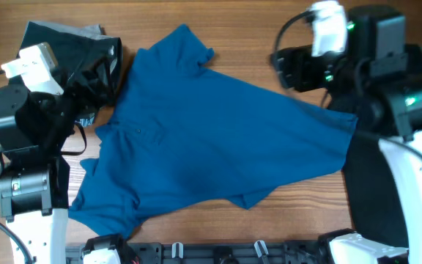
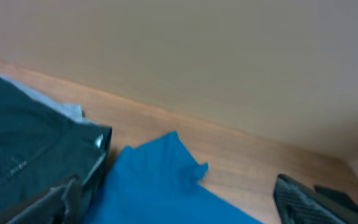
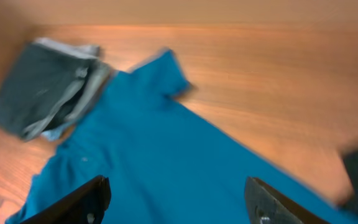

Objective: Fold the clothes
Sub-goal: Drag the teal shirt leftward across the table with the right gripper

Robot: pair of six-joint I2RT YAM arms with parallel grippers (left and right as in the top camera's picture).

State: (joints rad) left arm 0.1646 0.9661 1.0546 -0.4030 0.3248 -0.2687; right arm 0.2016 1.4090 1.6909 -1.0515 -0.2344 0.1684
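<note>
A stack of dark folded clothes (image 1: 61, 35) sits on the wooden table (image 1: 269, 29) at the far left corner. The left gripper (image 1: 102, 70) hangs over that stack's near right edge. In the left wrist view the stack (image 2: 23, 155) fills the space beside and under the left finger. Whether the finger touches the cloth cannot be told. A black cloth (image 1: 376, 191) lies beneath the right arm, behind the right gripper (image 1: 280, 64). A dark rack (image 1: 218, 253) runs along the table's near edge, well apart from both grippers. Nothing lies between either gripper and the shirt.

The blue polo shirt (image 1: 211, 139) lies spread open and rumpled across the middle of the table, between the two arms. Its left edge is just beside the left gripper (image 2: 185, 208), whose fingers (image 2: 303, 199) are spread wide. One short sleeve (image 2: 182, 162) shows ahead of them, between the two tips. The right gripper (image 3: 179, 199) is also spread apart, with a finger at each lower corner of its wrist view. That view is blurred. The shirt (image 3: 160, 155) fills the space below and ahead of those fingers (image 3: 86, 196). The dark stack (image 3: 42, 87) lies beyond the shirt's far corner. In the overhead view the right gripper is above bare wood just off the shirt's far edge.
</note>
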